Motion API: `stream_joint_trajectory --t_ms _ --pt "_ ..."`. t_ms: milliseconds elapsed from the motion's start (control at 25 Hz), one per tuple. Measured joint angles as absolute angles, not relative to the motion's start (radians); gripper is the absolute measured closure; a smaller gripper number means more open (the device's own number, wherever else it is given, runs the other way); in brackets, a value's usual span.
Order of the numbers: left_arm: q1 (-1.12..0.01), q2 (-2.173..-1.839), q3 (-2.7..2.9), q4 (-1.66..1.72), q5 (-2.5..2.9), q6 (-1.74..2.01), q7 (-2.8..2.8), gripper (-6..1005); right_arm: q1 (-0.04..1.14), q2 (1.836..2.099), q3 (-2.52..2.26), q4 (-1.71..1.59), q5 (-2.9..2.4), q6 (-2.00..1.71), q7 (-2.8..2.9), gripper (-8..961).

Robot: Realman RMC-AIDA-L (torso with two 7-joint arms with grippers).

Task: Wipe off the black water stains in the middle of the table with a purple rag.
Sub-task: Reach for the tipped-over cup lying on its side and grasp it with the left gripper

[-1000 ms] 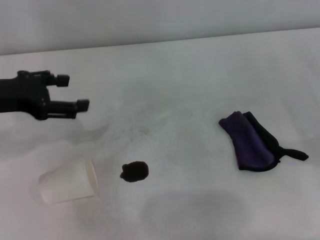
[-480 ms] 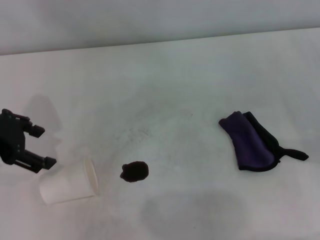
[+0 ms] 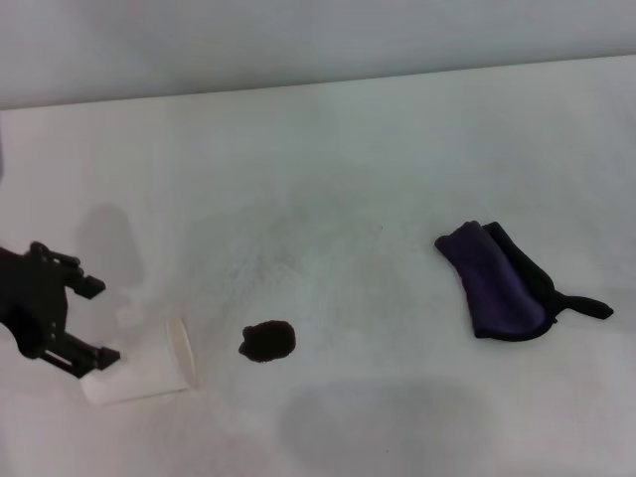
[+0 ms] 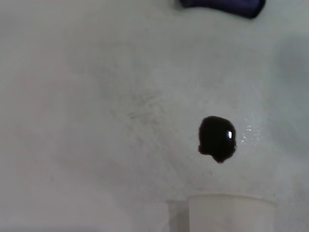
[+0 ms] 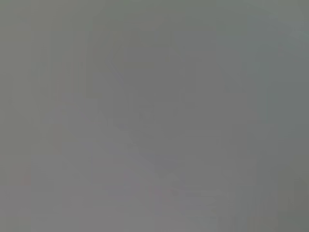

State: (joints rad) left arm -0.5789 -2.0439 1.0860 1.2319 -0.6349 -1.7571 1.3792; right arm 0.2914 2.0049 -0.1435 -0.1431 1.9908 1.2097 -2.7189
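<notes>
- The left gripper, a black two-fingered unit, stood with its jaws spread and nothing between them, low over the wide, flat white table.
- Directly beside the jaws, at the lower finger, lay a white paper cup tipped on its side; whether finger and cup touched could not be told.
- Just past the cup's open mouth sat the black water stains, one small roundish dark blotch with ragged edges; the left wrist view showed it glossy, hence judged wet.
- Well apart from the jaws, on the far side of the blotch, lay the purple rag, a small folded dark purple cloth with black edging and a thin black loop, untouched.
- The right gripper was not seen; its wrist view showed plain grey only.
- Judgement: wiping has not begun. The rag must be gripped by its folded body, not the loop, and pressed flat on the blotch. The cup lies close enough to be knocked.
</notes>
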Motion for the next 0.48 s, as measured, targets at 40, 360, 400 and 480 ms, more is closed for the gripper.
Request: stream_joint_trajectory --t_ms 40,360,400,480 --pt "-0.579 -2.051 1.086 1.228 -0.625 -1.755 1.386 111 0.291 2.005 -0.140 -0.143 1.991 1.208 -2.719 99" --pt "-0.578 -2.068 1.140 1.195 -0.576 -1.739 1.391 111 0.294 2.005 -0.136 -0.145 1.991 1.206 -2.725 100" --pt "-0.576 -2.070 1.141 1.195 -0.579 -1.733 1.393 111 0.295 2.005 -0.136 -0.144 1.991 1.206 -2.727 100" --pt "-0.571 -2.072 1.149 1.195 -0.587 -1.718 1.396 111 0.294 2.005 -0.133 -0.143 1.994 1.206 -2.728 99"
